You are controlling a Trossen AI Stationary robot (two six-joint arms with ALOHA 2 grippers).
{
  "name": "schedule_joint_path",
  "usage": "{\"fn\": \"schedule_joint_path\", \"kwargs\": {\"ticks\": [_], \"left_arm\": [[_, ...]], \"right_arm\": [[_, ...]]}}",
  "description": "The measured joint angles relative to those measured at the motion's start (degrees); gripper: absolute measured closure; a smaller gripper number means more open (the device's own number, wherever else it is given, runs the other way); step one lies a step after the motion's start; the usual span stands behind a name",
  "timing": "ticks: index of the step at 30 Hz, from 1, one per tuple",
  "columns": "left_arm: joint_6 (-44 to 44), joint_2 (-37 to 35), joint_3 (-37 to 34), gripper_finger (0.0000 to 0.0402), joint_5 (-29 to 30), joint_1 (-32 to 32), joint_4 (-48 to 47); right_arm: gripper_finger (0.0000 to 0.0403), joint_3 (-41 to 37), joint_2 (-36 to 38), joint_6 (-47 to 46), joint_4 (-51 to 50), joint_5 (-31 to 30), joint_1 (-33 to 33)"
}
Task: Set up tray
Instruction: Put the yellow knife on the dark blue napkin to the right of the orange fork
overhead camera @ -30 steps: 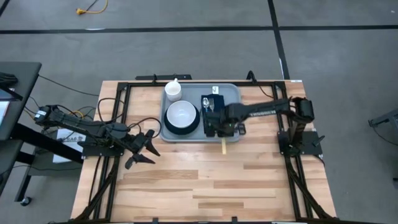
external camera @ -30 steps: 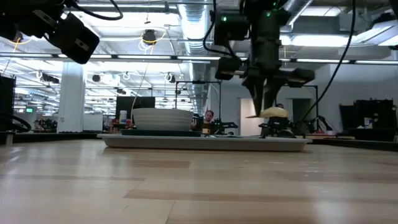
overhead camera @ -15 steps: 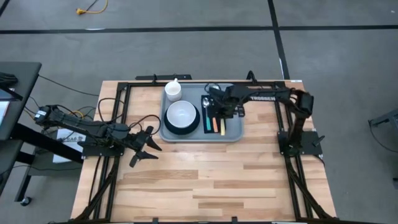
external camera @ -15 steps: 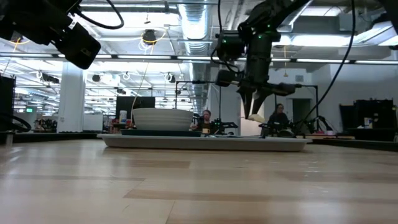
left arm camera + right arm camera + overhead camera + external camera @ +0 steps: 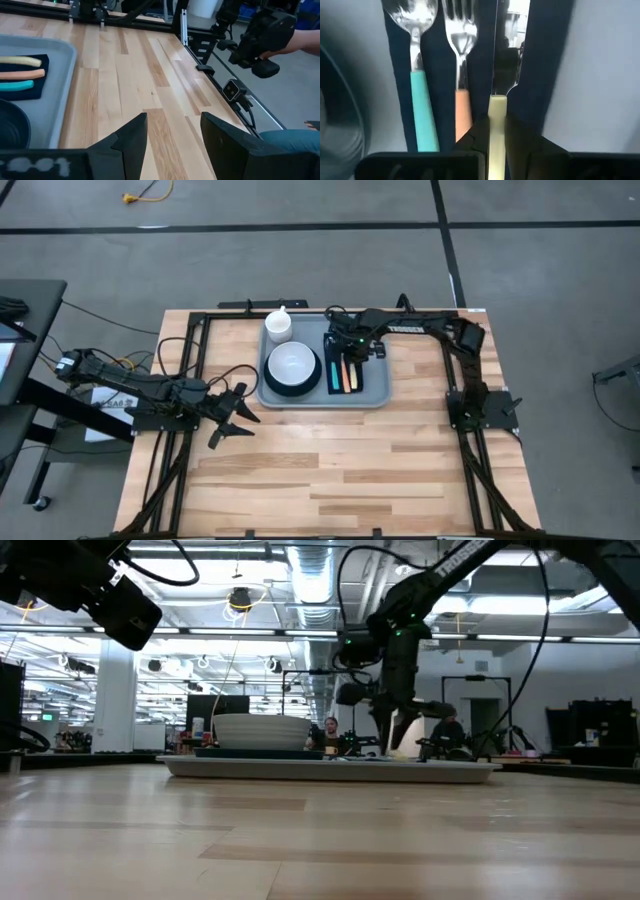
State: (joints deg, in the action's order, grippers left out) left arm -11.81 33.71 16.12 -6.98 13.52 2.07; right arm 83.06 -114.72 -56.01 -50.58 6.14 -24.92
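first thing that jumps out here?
The right gripper, over the tray at the table's far side, shut on the yellow-handled knife, which lies on the black napkin beside the fork and spoon. The left gripper waits open over bare wood.

Under my black right claw (image 5: 496, 131) lie a teal-handled spoon (image 5: 418, 95), an orange-handled fork (image 5: 462, 75) and a pale-yellow-handled knife (image 5: 496, 107) on a black napkin (image 5: 547, 60), in the grey-blue tray (image 5: 378, 385) with a white bowl (image 5: 292, 363) on a dark plate (image 5: 275, 388).
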Motion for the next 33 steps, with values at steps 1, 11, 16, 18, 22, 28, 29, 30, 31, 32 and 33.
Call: {"fn": "schedule_joint_path", "kwargs": {"ticks": [1,11,16,18,22,28,29,30,31,32,33], "left_arm": [[0.00,0.00,0.00,0.0229,0.00,0.00,-0.02],[0.44,0.00,0.00,0.0229,-0.24,0.00,-0.26],[0.54,0.01,0.00,0.0229,-0.18,0.01,-1.19],[0.63,0.02,0.00,0.0229,-0.20,0.01,-1.40],[0.61,0.01,0.00,0.0229,-0.20,0.01,-1.40],[0.61,0.00,0.00,0.0229,-0.20,0.02,-1.40],[0.59,0.00,0.00,0.0229,-0.20,0.00,-1.40],[0.59,0.00,0.00,0.0229,-0.17,0.00,-1.40],[0.59,0.01,0.00,0.0229,-0.19,0.00,-1.40],[0.59,0.01,0.00,0.0229,-0.19,0.01,-1.40],[0.59,0.00,0.00,0.0229,-0.17,0.02,-1.40]], "right_arm": [[0.0378,0.89,-0.91,0.66,-0.19,0.02,-0.03],[0.0378,8.88,-7.66,4.03,-7.72,0.34,-0.93],[0.0378,10.11,-8.35,3.58,-11.68,-0.62,-1.08],[0.0378,10.17,-8.35,2.55,-11.75,-1.56,-1.08],[0.0378,10.17,-8.32,2.15,-12.08,-1.56,-1.02],[0.0378,10.02,-8.33,2.01,-12.40,-1.25,-0.09],[0.0378,9.81,-8.31,1.92,-12.36,-1.06,0.15],[0.0378,9.52,-8.33,1.64,-12.41,-1.01,0.27],[0.0378,9.36,-8.33,1.32,-12.58,-0.85,0.42],[0.0378,9.26,-8.33,1.03,-12.58,-0.57,0.58],[0.0376,9.23,-8.33,0.93,-12.55,-0.34,0.56]]}}
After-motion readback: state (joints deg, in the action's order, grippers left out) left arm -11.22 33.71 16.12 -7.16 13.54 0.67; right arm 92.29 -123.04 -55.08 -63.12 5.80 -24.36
